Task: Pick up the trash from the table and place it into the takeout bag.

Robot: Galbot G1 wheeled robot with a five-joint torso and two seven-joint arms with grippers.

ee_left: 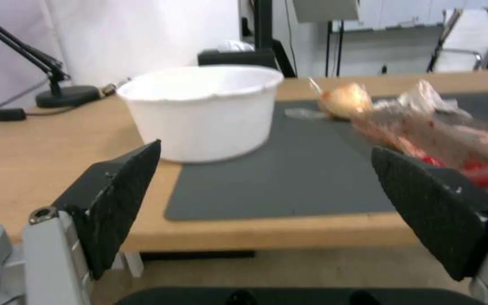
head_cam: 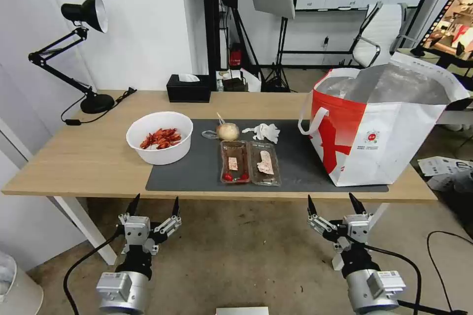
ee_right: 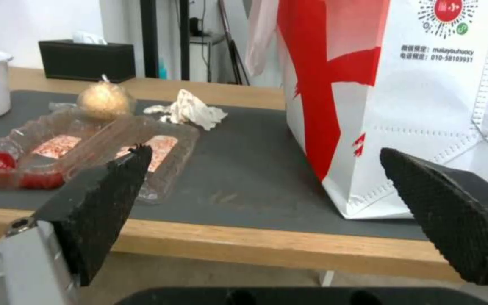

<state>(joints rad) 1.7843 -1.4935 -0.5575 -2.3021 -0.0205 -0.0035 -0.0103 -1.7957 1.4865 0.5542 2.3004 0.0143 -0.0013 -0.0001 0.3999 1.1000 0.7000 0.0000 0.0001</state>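
Note:
The trash lies on the dark mat of the table (head_cam: pixel 74 167): a white bowl of red shells (head_cam: pixel 159 137) (ee_left: pixel 201 112), a round beige lump (head_cam: pixel 227 131) (ee_left: pixel 345 101) (ee_right: pixel 104 101), a white tissue wad (head_cam: pixel 263 132) (ee_right: pixel 190 108) and a clear two-part tray (head_cam: pixel 250 163) (ee_left: pixel 442 133) (ee_right: pixel 86 148). The white and red takeout bag (head_cam: pixel 384 128) (ee_right: pixel 413 101) stands open at the mat's right end. My left gripper (head_cam: pixel 154 205) (ee_left: pixel 267 212) is held open in front of the table's front edge, in front of the bowl. My right gripper (head_cam: pixel 333 203) (ee_right: pixel 267 212) is open too, in front of the edge near the bag.
A black tissue box (head_cam: pixel 188 88) (ee_right: pixel 86 60) sits at the table's back edge. A black desk lamp (head_cam: pixel 81 54) stands at the back left corner. A white chair (head_cam: pixel 382 34) and light stands are in the room behind.

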